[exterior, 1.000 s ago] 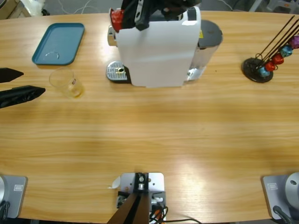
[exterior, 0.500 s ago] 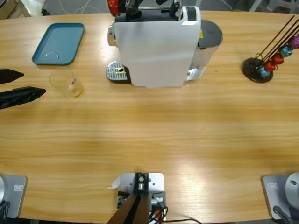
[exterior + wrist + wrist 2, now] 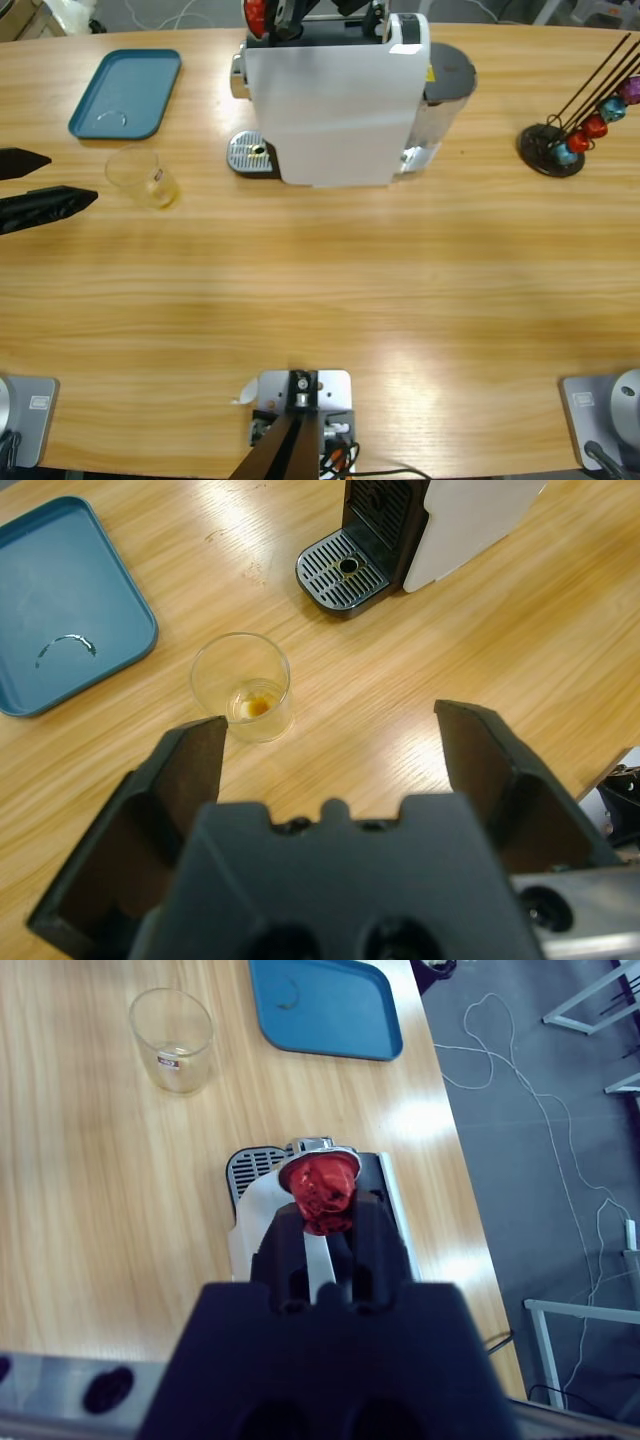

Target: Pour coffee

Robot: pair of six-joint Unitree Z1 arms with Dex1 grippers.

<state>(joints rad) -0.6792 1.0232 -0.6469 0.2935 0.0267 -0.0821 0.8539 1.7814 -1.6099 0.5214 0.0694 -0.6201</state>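
Change since 1 second ago: right gripper (image 3: 322, 1222) with its red capsule (image 3: 320, 1189) has barely moved above the coffee machine (image 3: 335, 100); 1 second ago, as now, only a strip of its black body showed at the top of the high view. Left gripper (image 3: 330, 745) and tumbler (image 3: 142, 177) unchanged.
Left gripper: low over the table (image 3: 320, 290) at its left side, jaws wide open, nothing between them; the tumbler stands just ahead of the jaw tips, not touched.
Right gripper: held high over the machine, jaws closed on the red capsule, which sticks out past the tips.
Tumbler: 1 clear glass, upright on the table, between the blue tray (image 3: 127, 92) and the left gripper, a small red mark on its side.
Coffee (image 3: 256, 704): a thin pale yellow-brown layer at the bottom of the tumbler.
Coffee machine: white body, black back, at the table's far middle; its round perforated drip tray (image 3: 250, 154) juts toward the tumbler's side, nothing standing on it.
Blue tray: far left corner of the table, near the tumbler, not touching it.
Capsule stand (image 3: 570, 130): far right, black wire rack holding red, blue and purple capsules.
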